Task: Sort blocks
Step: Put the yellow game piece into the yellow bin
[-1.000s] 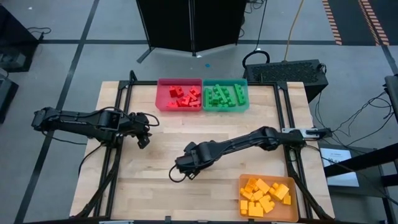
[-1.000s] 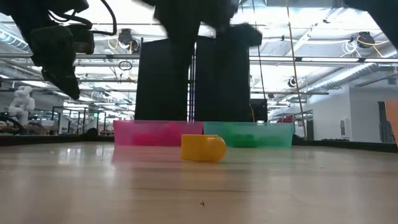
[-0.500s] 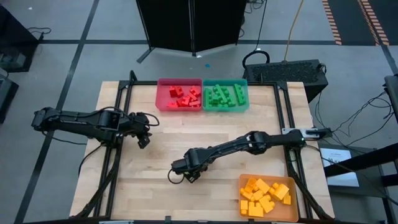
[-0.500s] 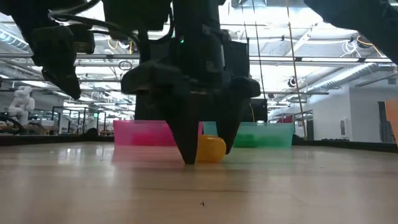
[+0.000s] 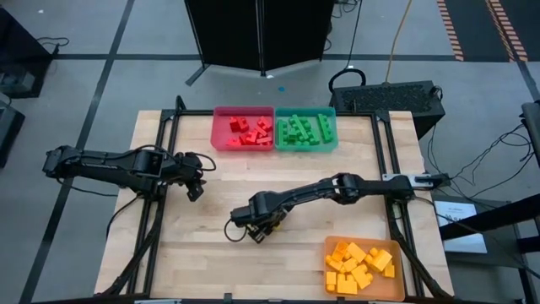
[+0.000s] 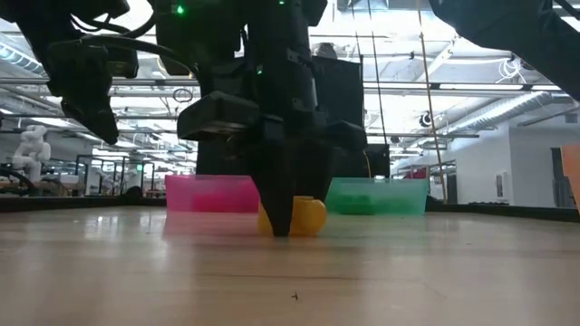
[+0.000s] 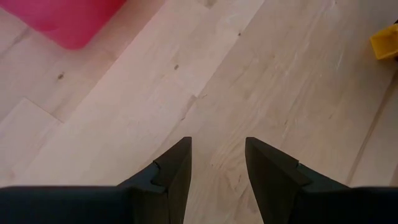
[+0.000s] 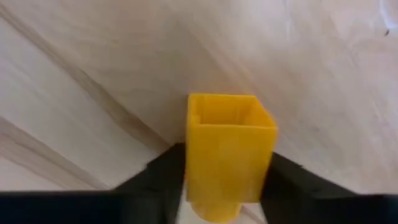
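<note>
A small yellow block point(image 8: 227, 146) lies on the wooden table, near its middle; it also shows in the low view point(image 6: 308, 217). My right gripper point(image 5: 251, 231) stands over it with fingers pointing down, shut on it point(image 8: 227, 186). My left gripper point(image 5: 196, 187) hovers open and empty above the table's left part, its fingers apart point(image 7: 217, 168). Red blocks lie in the red tray point(image 5: 221, 127), green ones in the teal tray point(image 5: 332, 127), yellow ones in the orange tray point(image 5: 331, 247). My right gripper pinches the yellow block between its two fingers point(image 8: 163, 180), one on each of two opposite side walls point(image 8: 194, 162). The fingers come from above, pointing down. The block rests on the table, its hollow end turned toward the wrist camera.
The red and teal trays stand side by side at the table's far edge, the orange tray at its near right corner. Bare wood lies between them. A dark cabinet stands beyond the far edge.
My right gripper has gone down to the table over the yellow block, first with its fingers apart on either side of it, and has then shut on it. The block has stayed on the table.
</note>
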Controlling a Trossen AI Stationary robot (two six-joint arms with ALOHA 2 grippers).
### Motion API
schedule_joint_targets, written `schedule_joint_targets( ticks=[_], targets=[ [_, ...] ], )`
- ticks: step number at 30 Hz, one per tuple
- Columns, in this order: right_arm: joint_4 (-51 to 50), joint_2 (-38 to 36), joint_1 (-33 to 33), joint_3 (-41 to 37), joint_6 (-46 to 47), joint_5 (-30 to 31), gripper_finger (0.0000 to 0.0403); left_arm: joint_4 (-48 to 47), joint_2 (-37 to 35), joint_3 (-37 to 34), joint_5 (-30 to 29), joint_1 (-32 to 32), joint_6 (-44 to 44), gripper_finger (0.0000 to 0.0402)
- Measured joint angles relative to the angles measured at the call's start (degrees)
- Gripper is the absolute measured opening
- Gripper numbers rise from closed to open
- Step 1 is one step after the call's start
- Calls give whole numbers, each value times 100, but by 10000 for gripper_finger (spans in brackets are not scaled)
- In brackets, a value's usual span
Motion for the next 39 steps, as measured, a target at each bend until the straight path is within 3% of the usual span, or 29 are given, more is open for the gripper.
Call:
schedule_joint_targets(
  ticks=[2, 11, 15, 26, 30, 39],
  targets=[
    [-34, 0, -7, 0, -9, 23, 111, 0, 0, 0, 0, 0, 0, 153],
    [-253, -258, 223, -48, 312, 283, 112, -2, 2, 0, -2, 0, 2, 153],
    [-751, -770, 570, -34, 694, 216, 112, -6, 2, 0, -2, 0, 2, 153],
    [-825, -1984, 1880, -169, 2631, 488, 112, 178, 2, 1, -2, 0, 0, 153],
    [-817, -2329, 2347, -642, 3464, 544, 112, 305, 2, 0, -2, 0, -3, 153],
    [-769, -3635, 3412, -2553, 5795, 518, 112, 432, 4, 0, -2, -2, -153, 153]
  ],
)
